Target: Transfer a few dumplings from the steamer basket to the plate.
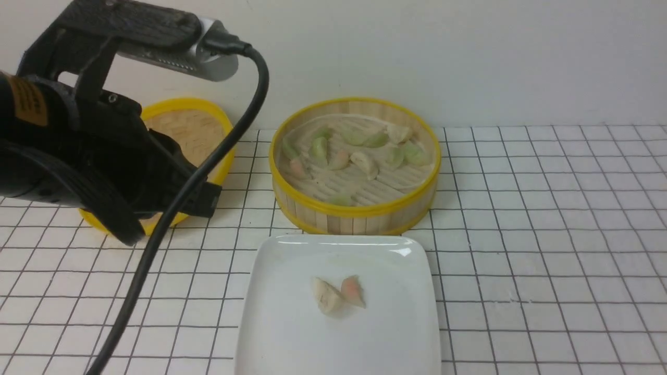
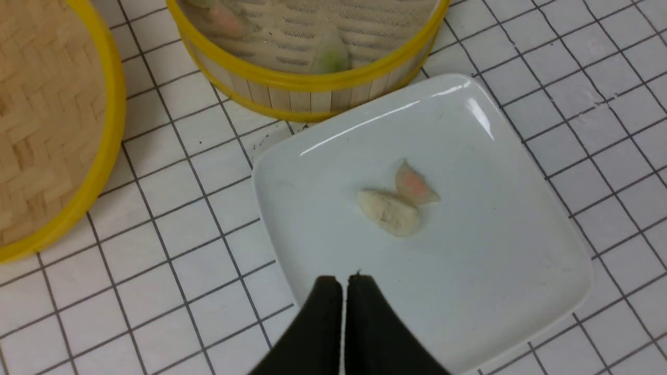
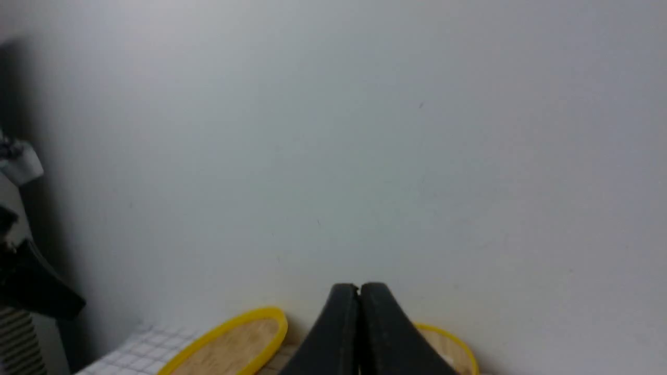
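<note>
Tabletop [image 1: 547, 234]: white, black grid lines, a pale wall [image 3: 365, 130] behind the far edge.

Steamer basket [image 1: 354, 221]: round bamboo, yellow rims, upright at the middle of the far edge. About ten dumplings [image 1: 365, 164] scattered on its slatted floor, green, cream and pink-orange.

Plate [image 1: 292, 312]: glossy white rounded square at the middle of the near edge, just beside the basket; contact between them not discernible. At its centre one cream dumpling [image 1: 326, 296] and one pink-orange dumpling [image 1: 353, 290], touching.

Lid [image 1: 193, 130]: flat, woven, yellow-rimmed, near the far left corner, partly hidden by the left arm.

Left gripper [image 2: 344, 281]: jaws pressed together, nothing between, tips above the edge of the plate, apart from the two dumplings.

Right gripper [image 3: 358, 287]: jaws pressed together, empty, raised and aimed at the wall.
</note>
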You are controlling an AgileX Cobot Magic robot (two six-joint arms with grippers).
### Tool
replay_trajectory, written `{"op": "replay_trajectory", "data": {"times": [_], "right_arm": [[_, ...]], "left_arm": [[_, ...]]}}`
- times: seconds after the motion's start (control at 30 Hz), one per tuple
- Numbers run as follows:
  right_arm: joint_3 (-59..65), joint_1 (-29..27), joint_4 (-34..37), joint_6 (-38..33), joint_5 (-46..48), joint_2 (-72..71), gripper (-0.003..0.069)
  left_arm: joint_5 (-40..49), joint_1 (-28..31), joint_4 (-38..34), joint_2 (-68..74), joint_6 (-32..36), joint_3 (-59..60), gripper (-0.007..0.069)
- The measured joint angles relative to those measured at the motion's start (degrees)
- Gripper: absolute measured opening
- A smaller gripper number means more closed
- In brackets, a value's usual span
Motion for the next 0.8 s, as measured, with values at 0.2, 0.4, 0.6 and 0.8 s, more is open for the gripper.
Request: {"op": "replay_trajectory", "data": {"times": [0.2, 0.4, 0.6, 0.8], "right_arm": [[3.49, 0.00, -12.52, 15.68, 1.33, -1.31, -0.0015], [3.73, 0.00, -16.86, 18.30, 1.85, -1.31, -0.0015], [3.73, 0.00, -17.34, 18.44, 1.90, -1.31, -0.0015], [3.73, 0.00, -17.34, 18.24, 1.90, -1.31, -0.0015]], "left_arm": [[-3.93, -0.21, -1.02, -2.89, 0.00, 1.59, -0.0006], [-9.22, -0.34, -0.81, -19.02, -0.59, 13.89, -0.0006], [-24.86, -0.34, -0.59, -40.32, -0.71, 30.21, -0.0006], [-30.37, -0.34, -0.59, -54.46, -0.70, 38.20, -0.0006]]}}
